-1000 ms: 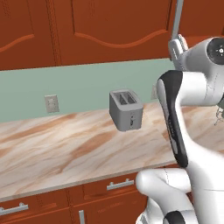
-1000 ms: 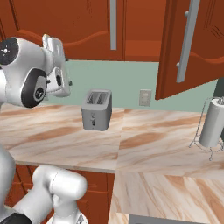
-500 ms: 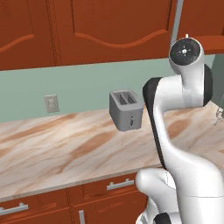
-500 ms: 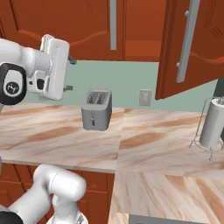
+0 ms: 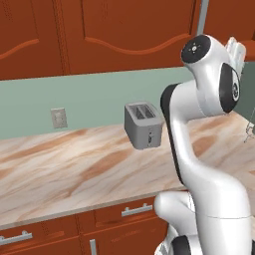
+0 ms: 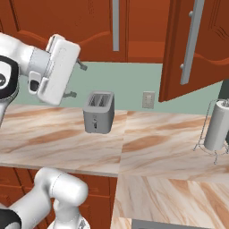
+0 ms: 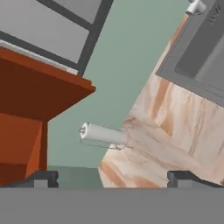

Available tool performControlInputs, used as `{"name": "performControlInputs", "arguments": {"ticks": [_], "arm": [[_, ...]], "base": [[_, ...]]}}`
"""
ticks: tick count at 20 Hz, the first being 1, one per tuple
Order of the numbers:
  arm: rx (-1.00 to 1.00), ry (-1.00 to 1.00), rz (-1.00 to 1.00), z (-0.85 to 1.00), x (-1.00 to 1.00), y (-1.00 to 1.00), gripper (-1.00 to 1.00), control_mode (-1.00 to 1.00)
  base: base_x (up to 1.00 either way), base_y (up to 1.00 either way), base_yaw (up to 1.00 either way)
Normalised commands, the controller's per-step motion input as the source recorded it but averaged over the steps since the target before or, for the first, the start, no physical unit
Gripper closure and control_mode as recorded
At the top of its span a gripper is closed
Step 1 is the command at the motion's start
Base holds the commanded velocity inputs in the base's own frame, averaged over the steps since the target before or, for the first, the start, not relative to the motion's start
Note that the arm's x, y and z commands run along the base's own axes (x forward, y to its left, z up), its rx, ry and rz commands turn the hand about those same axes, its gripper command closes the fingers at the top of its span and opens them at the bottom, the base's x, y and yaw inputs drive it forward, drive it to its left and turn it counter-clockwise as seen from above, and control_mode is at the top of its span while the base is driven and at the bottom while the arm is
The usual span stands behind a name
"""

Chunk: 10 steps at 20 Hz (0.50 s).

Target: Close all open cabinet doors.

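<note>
Marbled tan-and-cream counter (image 6: 147, 152) runs closest to the base, with a silver toaster (image 6: 98, 112) on it near the green wall and a paper towel roll (image 6: 218, 125) in a wire stand off to the right. Above the counter, the gripper (image 7: 114, 178) hangs in the air with its fingertips (image 7: 43, 178) spread wide and nothing between them. Farther back and higher, one reddish-brown cabinet door (image 6: 194, 49) with a long silver bar handle stands swung out from the wall row, above the towel roll; the doors (image 5: 124, 30) beside it lie flush.
</note>
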Motion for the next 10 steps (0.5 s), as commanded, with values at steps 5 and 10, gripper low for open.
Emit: {"name": "performControlInputs", "arguments": {"ticks": [5, 10], "arm": [[0.13, -0.01, -0.18, 0.1, -0.47, -0.35, -1.0, -1.0], [0.09, 0.0, -0.11, 0.05, -0.36, -0.24, -1.0, -1.0]], "base": [[0.0, 0.0, 0.0], [0.0, 0.0, 0.0]]}}
